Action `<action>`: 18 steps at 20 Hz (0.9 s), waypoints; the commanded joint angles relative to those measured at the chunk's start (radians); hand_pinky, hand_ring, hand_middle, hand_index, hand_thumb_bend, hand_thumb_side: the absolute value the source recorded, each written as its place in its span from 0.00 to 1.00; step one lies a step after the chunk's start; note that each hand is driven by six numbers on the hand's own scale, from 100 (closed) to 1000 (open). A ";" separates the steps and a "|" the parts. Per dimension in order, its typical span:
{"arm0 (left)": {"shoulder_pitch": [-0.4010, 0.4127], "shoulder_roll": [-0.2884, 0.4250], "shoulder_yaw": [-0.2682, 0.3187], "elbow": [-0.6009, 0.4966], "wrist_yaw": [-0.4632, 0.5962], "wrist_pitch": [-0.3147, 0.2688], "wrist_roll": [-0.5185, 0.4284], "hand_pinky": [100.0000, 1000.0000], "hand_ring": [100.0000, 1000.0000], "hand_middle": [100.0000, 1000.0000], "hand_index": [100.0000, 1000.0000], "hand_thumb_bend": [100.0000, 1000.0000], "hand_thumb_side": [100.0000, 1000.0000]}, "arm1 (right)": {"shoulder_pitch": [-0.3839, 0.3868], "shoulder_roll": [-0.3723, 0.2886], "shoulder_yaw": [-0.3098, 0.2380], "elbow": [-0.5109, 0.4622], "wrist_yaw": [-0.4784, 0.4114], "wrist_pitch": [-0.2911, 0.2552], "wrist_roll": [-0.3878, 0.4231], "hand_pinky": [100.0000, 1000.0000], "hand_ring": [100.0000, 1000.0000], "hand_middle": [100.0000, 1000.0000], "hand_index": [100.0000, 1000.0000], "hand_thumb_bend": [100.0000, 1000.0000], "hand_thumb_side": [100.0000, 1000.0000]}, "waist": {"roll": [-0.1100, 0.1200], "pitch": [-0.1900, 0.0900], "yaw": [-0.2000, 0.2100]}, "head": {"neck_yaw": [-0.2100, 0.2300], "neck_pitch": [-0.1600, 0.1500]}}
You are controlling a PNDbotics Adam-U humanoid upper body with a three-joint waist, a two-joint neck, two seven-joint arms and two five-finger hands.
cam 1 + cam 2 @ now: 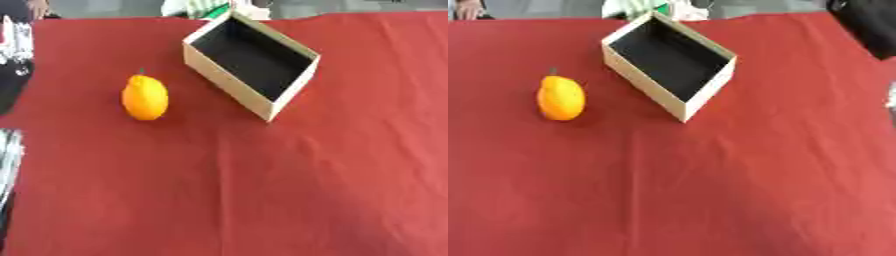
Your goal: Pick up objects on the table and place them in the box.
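Note:
An orange, lemon-shaped fruit (144,97) with a small green stem lies on the red cloth, left of the box and apart from it. The box (229,81) is an open tan cardboard one with a black inside, turned askew near the table's far edge. Nothing shows inside it. My hands appear only in part, at the edges of the views.
The red cloth (262,190) covers the whole table. Black and silver shapes (10,50) show along the left edge, and a dark shape (870,25) sits at the far right corner. White and green things (645,7) lie just behind the box.

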 commanded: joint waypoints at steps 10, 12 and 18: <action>-0.094 0.388 -0.160 -0.018 -0.113 0.236 -0.285 0.53 0.70 0.66 0.81 0.32 0.64 | -0.008 -0.027 0.002 -0.019 0.005 0.005 0.012 0.92 0.81 0.65 0.87 0.00 0.76 | 0.011 -0.034 -0.003 | -0.019 0.007; -0.123 0.469 -0.215 -0.018 -0.107 0.277 -0.383 0.55 0.72 0.69 0.82 0.38 0.65 | -0.008 -0.026 0.004 -0.019 0.004 0.004 0.015 0.92 0.81 0.65 0.87 0.00 0.76 | 0.014 -0.035 -0.005 | -0.017 0.006; -0.190 0.600 -0.331 -0.018 -0.076 0.388 -0.640 0.58 0.75 0.71 0.83 0.56 0.51 | -0.014 -0.026 0.012 -0.019 0.002 0.004 0.024 0.92 0.81 0.65 0.86 0.00 0.76 | 0.019 -0.035 -0.015 | -0.014 0.001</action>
